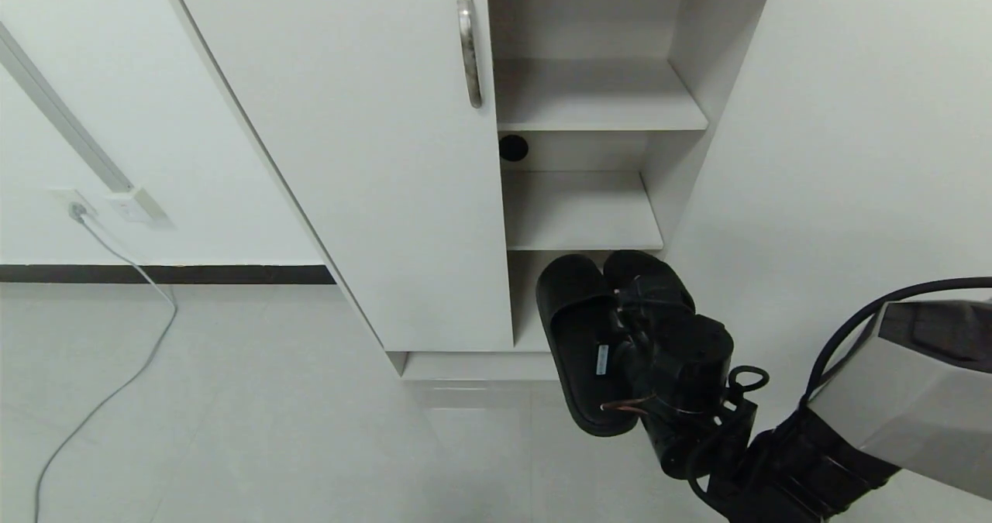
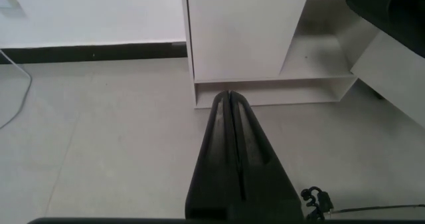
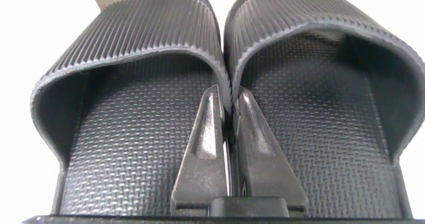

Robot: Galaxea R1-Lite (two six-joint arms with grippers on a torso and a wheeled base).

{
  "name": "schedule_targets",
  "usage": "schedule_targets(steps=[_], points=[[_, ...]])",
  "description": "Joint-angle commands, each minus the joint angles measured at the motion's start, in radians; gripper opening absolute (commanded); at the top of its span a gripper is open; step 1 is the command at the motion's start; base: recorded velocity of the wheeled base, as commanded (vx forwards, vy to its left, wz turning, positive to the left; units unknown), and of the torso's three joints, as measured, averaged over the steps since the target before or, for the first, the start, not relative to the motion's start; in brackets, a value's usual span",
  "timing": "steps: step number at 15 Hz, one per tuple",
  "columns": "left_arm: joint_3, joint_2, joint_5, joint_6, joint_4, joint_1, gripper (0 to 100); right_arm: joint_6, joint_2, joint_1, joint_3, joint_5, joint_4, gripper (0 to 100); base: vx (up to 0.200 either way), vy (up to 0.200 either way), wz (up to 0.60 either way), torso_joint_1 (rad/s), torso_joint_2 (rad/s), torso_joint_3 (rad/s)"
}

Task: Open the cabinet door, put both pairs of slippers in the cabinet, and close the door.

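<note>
My right gripper (image 3: 228,101) pinched tight on the adjoining inner walls of the black slippers (image 1: 577,329), pair held just before the lowest open compartment of the cabinet (image 1: 349,159), my left gripper (image 2: 229,104) closed on nothing, low before the cabinet base.

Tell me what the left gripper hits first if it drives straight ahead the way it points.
Probably the cabinet's base, just under the closed door. The shut left gripper aims there across bare floor, though depth is hard to judge.
</note>
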Motion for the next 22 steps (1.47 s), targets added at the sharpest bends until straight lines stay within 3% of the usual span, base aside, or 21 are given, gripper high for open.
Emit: schedule_targets(steps=[1,2,5,18,22], points=[[0.000,0.001,0.001,0.000,0.000,0.000,0,-0.023,0.012,0.000,0.000,-0.001,-0.046,0,0.000,0.000,0.00,0.000,0.00,0.000],[0.000,0.001,0.000,0.000,0.000,0.000,0,-0.060,0.012,0.003,0.005,-0.001,-0.117,0,0.000,0.000,0.00,0.000,0.00,0.000],[0.000,0.001,0.000,0.000,0.000,0.000,0,-0.075,0.018,0.005,0.011,0.001,-0.140,0,0.000,0.000,0.00,0.000,0.00,0.000],[0.000,0.001,0.001,-0.001,0.000,0.000,0,-0.094,0.070,0.000,0.028,0.016,-0.134,0,0.185,0.000,0.00,0.004,0.00,0.000],[0.000,0.001,0.001,-0.003,0.000,0.000,0,-0.086,0.148,-0.036,-0.143,0.016,-0.056,0,0.000,0.000,0.00,0.000,0.00,0.000]])
